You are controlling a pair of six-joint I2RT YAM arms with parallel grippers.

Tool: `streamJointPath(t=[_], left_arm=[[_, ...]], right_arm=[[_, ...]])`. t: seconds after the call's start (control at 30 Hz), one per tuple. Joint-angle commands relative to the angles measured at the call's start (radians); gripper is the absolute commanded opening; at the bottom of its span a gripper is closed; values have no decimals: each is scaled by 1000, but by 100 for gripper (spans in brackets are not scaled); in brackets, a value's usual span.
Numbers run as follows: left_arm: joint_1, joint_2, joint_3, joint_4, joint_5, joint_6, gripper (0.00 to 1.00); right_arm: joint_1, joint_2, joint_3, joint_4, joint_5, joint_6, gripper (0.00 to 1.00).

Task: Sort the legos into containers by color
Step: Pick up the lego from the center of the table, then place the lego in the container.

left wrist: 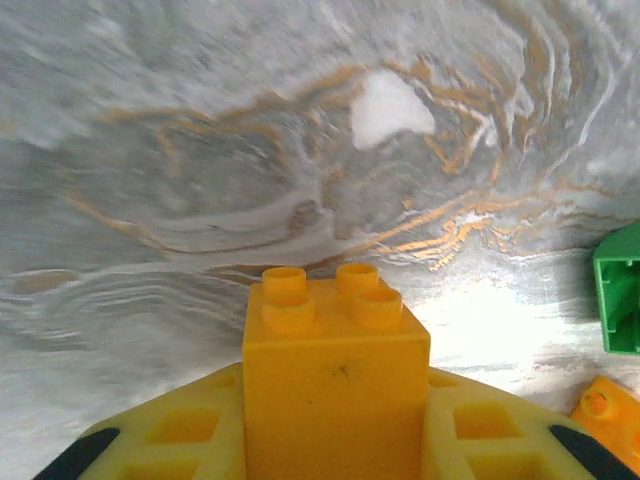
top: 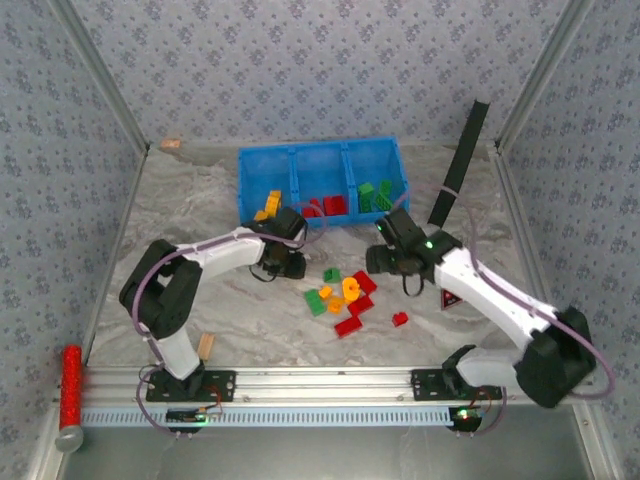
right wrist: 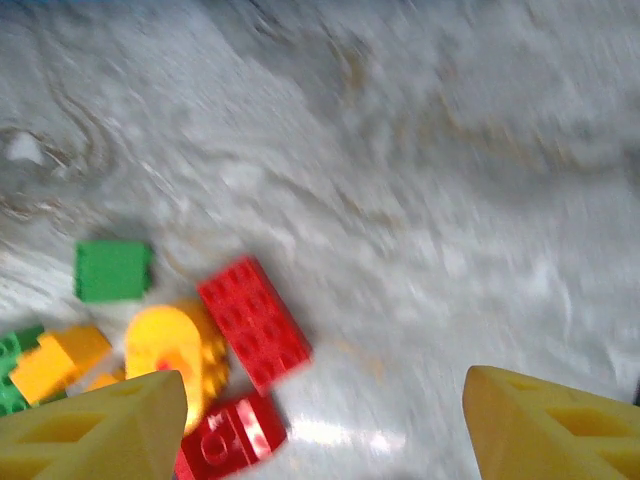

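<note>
gripping a yellow-orange square plastic brick in the narrowed left gripper, apparently raised off the marbled grey counter, probably for carrying to the left compartment of the bright blue plastic bin, already holding other yellow bricks. keeping red pieces in the middle compartment and green pieces in the right one, so leaving the sorting partly done. hanging the right gripper wide apart and empty just above the loose pile of red, green and yellow plastic bricks between the arms, likely lining up the next pick, with a long red brick lying close below.
</note>
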Motion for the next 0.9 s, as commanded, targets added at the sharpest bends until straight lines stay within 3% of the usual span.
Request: streamJointPath(t=[0.0,0.33,0.57,0.87], left_arm=[[32,-80,99,-82,-32,68,19],[160,-97,266,-77,-85,133,19],[250,11,372,-55,-93,147,19],[289,216,533,-89,-96,155,21]], right_arm=[[-3,-133,-112,-61,-10,199,77],[28,-302,-373,-13,-89,331,86],[89,-260,-442,48,-86,373,88],[123,-172,-464,103,-50,377,83]])
